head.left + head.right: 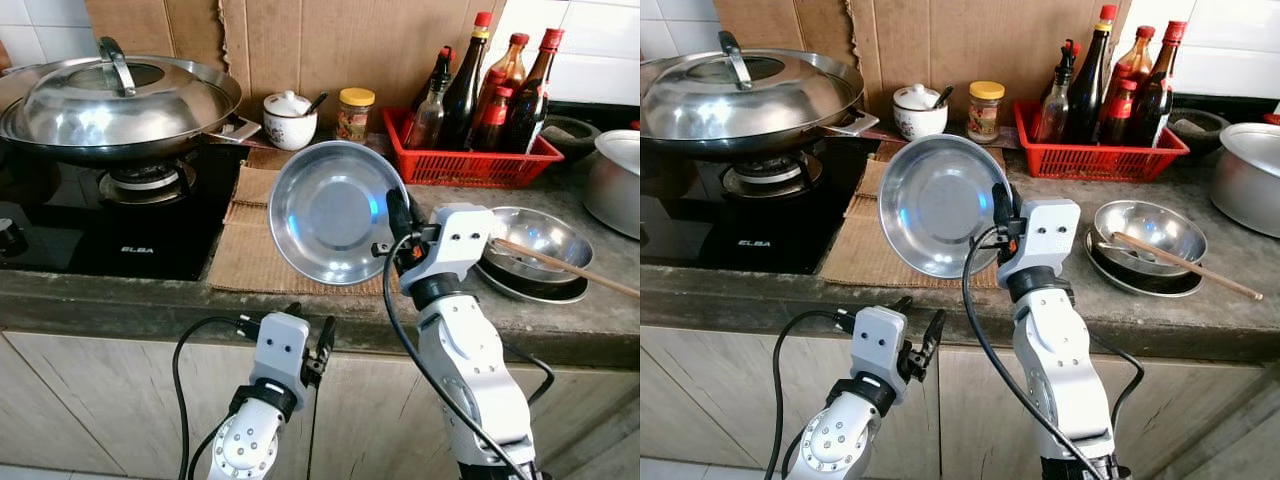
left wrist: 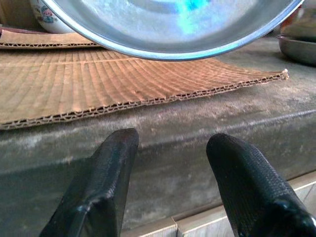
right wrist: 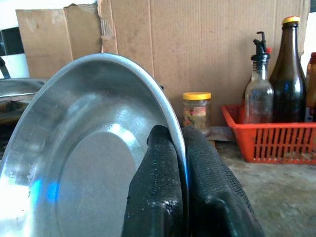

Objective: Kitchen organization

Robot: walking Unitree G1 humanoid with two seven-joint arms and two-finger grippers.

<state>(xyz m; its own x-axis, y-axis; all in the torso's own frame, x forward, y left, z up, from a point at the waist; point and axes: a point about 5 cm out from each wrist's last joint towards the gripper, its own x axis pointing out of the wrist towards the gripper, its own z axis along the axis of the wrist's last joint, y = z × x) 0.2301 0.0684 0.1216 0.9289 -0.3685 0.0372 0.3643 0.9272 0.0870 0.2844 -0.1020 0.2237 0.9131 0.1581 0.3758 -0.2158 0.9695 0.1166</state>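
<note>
Steel bowl (image 1: 328,212) tilted on edge above the cardboard mat (image 1: 250,250): we hold it by its rim, our right gripper (image 3: 178,163) clamped on it. Our left gripper (image 2: 173,163) hangs low before the counter edge (image 2: 163,143), fingers apart. To the right lie stacked bowls (image 1: 535,240) with chopsticks (image 1: 570,270); behind stand a red basket (image 1: 470,165) of bottles, a jar (image 1: 354,113) and a lidded wok (image 1: 115,100).

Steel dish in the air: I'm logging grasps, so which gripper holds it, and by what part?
The right gripper holds the steel dish by its rim, one finger on each face. The left gripper is open, holding nothing.
</note>
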